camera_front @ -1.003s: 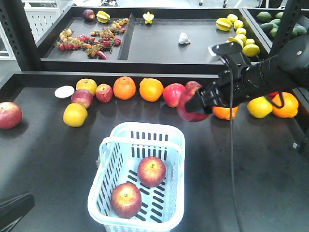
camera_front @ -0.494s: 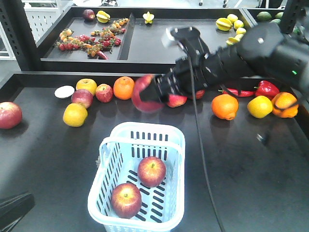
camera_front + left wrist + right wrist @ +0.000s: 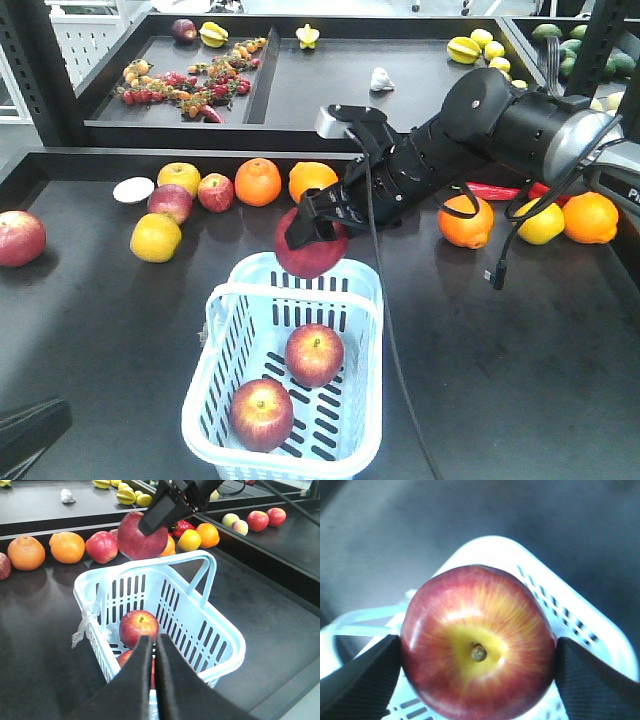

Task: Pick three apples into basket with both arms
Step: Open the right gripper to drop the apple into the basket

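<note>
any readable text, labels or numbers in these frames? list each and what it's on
None legible in any view. The basket, the held apple, the right gripper and the left gripper show no print or labels.

On the black table [image 3: 90, 340], a row of fruit lies along the back edge. At the far left of the frame is one big red apple [image 3: 20, 238] alone. More to the right there is a white round disc [image 3: 133, 190], a yellow apple [image 3: 179, 178], a pinkish apple [image 3: 170, 203], a yellow-orange fruit [image 3: 155, 238], a small red apple [image 3: 215, 192] and two oranges [image 3: 258, 182]. At the right side lie another orange [image 3: 466, 222], a lemon [image 3: 541, 223] and one more orange fruit [image 3: 590, 217]. In the upper tray [image 3: 300, 95] there are small red and orange fruits [image 3: 185, 85] at the upper left, a white crumpled object [image 3: 381, 79] in the middle, and yellow starfruit [image 3: 463, 48] at the upper right.
</note>
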### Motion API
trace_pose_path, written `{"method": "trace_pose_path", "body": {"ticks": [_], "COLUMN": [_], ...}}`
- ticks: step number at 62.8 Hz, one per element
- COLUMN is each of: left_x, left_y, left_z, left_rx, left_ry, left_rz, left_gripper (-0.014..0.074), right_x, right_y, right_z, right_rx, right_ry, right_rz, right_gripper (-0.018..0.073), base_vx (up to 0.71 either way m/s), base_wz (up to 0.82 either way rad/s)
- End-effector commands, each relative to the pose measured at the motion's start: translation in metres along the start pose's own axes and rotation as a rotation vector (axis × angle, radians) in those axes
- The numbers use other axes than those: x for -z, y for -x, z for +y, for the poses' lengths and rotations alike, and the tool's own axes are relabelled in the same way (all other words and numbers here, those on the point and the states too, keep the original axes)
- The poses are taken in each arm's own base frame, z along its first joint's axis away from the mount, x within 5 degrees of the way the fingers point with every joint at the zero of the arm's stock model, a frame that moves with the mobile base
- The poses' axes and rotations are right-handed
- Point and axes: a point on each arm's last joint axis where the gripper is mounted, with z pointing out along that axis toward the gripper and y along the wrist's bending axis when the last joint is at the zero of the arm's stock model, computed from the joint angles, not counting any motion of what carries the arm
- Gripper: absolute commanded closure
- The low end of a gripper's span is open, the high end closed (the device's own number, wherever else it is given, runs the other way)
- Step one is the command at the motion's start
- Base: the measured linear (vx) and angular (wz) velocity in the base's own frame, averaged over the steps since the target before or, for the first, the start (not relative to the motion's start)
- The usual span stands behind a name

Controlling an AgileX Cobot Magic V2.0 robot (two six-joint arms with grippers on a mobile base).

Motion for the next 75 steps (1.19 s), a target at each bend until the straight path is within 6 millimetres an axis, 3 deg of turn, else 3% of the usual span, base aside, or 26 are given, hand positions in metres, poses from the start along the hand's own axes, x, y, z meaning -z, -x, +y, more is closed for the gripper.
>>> {"method": "trace_pose_path", "body": {"ticks": [1, 37, 60, 75], "left_x": [0.001, 0.001, 0.001, 0.001], "left_y": [0.01, 0.01, 0.01, 0.01], "left_z": [-0.005, -0.005, -0.005, -0.005], "left_rx": [-0.008, -0.008, -0.008, -0.008], "left_ry": [-0.036, -0.036, -0.036, -0.036], "left_rz": [-0.038, -0.038, -0.038, -0.038], "left_gripper": [0.0602, 0.0602, 0.0602, 0.0602], "right_x": [0.029, 0.019, 0.02, 0.059], "right_y": [0.015, 0.009, 0.011, 0.022], "right_z": [0.012, 0.009, 0.008, 0.015], "right_rx": [-0.003, -0.093, -0.102, -0.024], "right_ry": [-0.001, 0.021, 0.007, -0.106], "right_rz": [-0.103, -0.031, -0.063, -0.218], "right_gripper": [0.0241, -0.0086, -0.0094, -0.0074], "base_vx": [0.0, 0.0, 0.0, 0.0], "base_wz": [0.0, 0.0, 0.0, 0.0]}}
